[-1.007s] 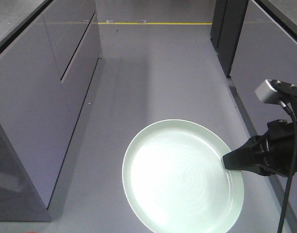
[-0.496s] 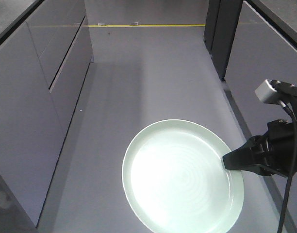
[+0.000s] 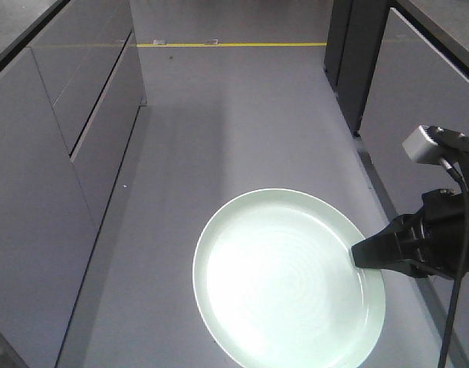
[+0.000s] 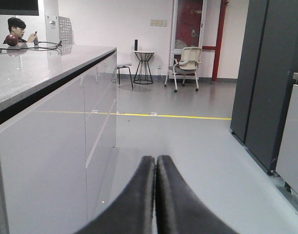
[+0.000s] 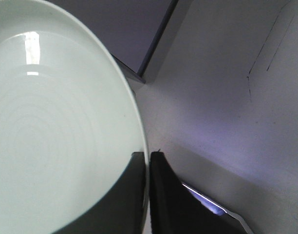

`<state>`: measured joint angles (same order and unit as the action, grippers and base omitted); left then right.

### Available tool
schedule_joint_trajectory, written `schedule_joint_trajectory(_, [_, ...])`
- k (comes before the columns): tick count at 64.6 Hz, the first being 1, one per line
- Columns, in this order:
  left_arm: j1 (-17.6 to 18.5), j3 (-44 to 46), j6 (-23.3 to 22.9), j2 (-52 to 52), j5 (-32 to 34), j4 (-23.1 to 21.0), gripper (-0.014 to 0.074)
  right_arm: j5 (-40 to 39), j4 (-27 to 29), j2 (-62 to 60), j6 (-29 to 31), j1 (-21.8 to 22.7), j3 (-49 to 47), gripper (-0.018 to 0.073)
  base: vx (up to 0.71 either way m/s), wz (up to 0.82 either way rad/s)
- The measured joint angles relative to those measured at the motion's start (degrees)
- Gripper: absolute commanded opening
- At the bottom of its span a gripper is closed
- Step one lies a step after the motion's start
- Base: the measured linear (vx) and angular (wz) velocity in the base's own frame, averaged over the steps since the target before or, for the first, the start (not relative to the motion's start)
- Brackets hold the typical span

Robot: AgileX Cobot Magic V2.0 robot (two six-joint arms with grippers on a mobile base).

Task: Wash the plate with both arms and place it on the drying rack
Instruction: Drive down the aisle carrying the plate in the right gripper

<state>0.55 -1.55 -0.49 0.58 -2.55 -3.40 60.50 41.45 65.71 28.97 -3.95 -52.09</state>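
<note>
1. Far off on the left, in the left wrist view, a person (image 4: pixel 17 29) with dark hair sits behind the long grey desk (image 4: pixel 42 63), looking down at something small held in the hands; a red round thing (image 4: pixel 11 39) lies on the desk top just beside them
2. The desk runs down the left side of the aisle, with a speckled top and pale grey drawer fronts (image 3: pixel 89 115) below it
3. The left tool (image 4: pixel 156 159) points straight down the aisle with its two black fingers pressed flat together and nothing between them
4. A yellow line (image 3: pixel 234 44) crosses the grey floor (image 3: pixel 219 130) at the far end of the aisle; beyond it, in the left wrist view, stand a small round table (image 4: pixel 143 61) and a pale chair (image 4: pixel 188 61) against the white wall
5. The plate (image 3: pixel 284 276) is out over the aisle floor, right of the middle and low in the front view, its pale green face turned up and glaring under the light, faint rings showing on it
6. The right tool (image 3: pixel 355 255) has the plate by its right rim: the right wrist view shows one finger on each side of the rim, closed narrowly onto it
7. Above that tool sits a grey camera block (image 3: pixel 420 144), and a black cable (image 3: pixel 451 307) hangs down from it
8. Tall dark cabinets (image 3: pixel 349 46) stand along the right side of the aisle
</note>
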Motion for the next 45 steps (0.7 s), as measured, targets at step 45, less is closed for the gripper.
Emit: schedule_joint_trajectory(45, [0.00, 0.00, 0.00, 0.00, 0.00, 0.00, -0.0006, 0.00, 0.00, 0.00, 0.00, 0.00, 0.00, -0.0001, 0.21, 0.03])
